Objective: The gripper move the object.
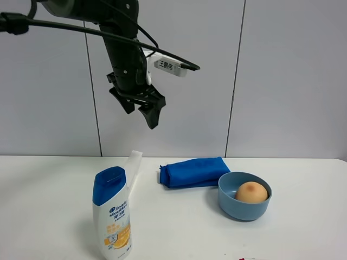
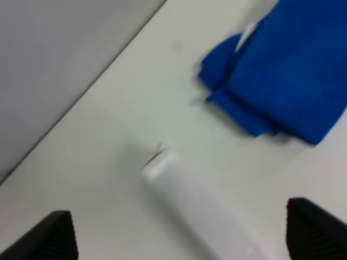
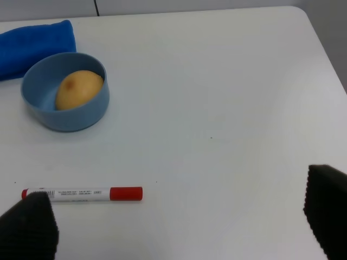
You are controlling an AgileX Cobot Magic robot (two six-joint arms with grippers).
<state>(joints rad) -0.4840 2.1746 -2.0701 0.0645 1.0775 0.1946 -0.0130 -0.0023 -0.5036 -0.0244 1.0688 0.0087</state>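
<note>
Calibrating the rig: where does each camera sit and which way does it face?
Exterior high: raised, facing the table; left end effector hangs open.
Left wrist: on that arm, looking down at blue cloth; its fingertips show.
Right wrist: on right arm, down at object in bowl; fingertips show.
Shared: blue cloth, all three.

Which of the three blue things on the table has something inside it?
The light blue bowl: it holds the peach-orange object. The darker blue cloth lies folded flat, and the blue-capped shampoo bottle stands closed.
</note>
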